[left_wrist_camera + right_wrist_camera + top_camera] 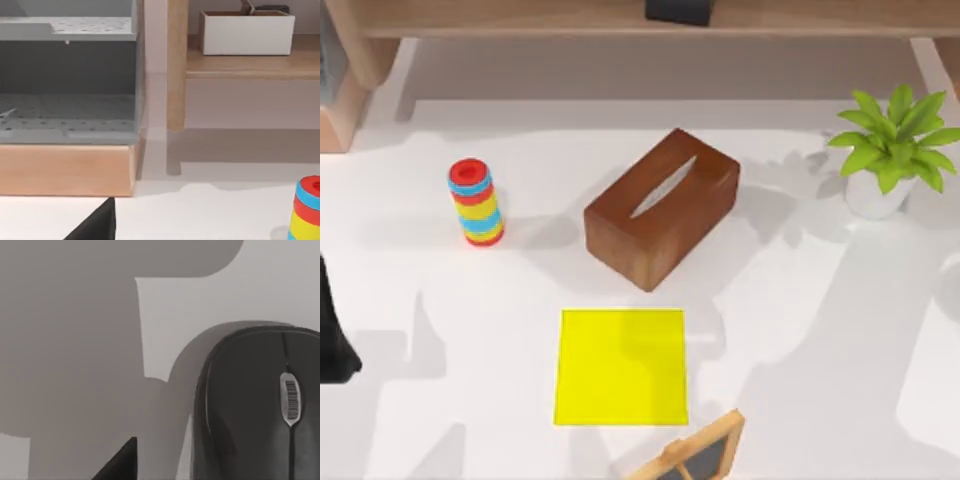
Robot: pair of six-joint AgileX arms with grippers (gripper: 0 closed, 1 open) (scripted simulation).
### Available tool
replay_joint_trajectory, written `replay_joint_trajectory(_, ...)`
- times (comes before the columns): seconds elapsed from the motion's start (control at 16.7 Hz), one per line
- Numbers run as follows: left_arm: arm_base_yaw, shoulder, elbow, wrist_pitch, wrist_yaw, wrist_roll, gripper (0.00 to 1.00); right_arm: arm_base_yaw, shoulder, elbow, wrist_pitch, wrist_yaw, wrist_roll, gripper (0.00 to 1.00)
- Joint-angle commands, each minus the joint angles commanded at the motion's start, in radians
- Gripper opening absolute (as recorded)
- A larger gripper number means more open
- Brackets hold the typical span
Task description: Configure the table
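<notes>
White flat desk (800, 330) is carrying a brown wooden tissue box (662, 208) at centre, a yellow square mat (621, 366) nearer, and a black computer mouse (260, 405) under the right wrist camera. Mouse is likely light, rigid, slippery; gripping its sides looks best. Both pincers: cannot tell.

A light-brown wooden shelf unit (620, 18) runs along the far edge of the scene, its board casting a soft band of shade below. In the left wrist view an upright post (177, 65) of the unit stands beside a grey perforated rack (67, 75) set on a wooden base (65, 170), and a white open box (246, 33) sits on a shelf board (252, 67). Behind the shelves the wall (240, 102) is pale pinkish grey. Light falls from above, throwing soft, blurred shadows.
</notes>
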Motion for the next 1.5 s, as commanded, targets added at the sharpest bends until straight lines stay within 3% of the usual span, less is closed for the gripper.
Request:
replay_joint_trajectory(0.54,0.0,0.0,0.0,0.0,0.0,0.0,1.0,0.0,0.0,0.0,0.0,0.0,0.0,0.02)
replay_joint_trajectory(1.2,0.0,0.0,0.0,0.0,0.0,0.0,1.0,-0.003,-0.009,0.002,-0.005,0.002,0.003,0.0)
replay_joint_trajectory(1.5,0.0,0.0,0.0,0.0,0.0,0.0,1.0,-0.006,-0.144,-0.047,-0.052,0.033,0.053,0.0)
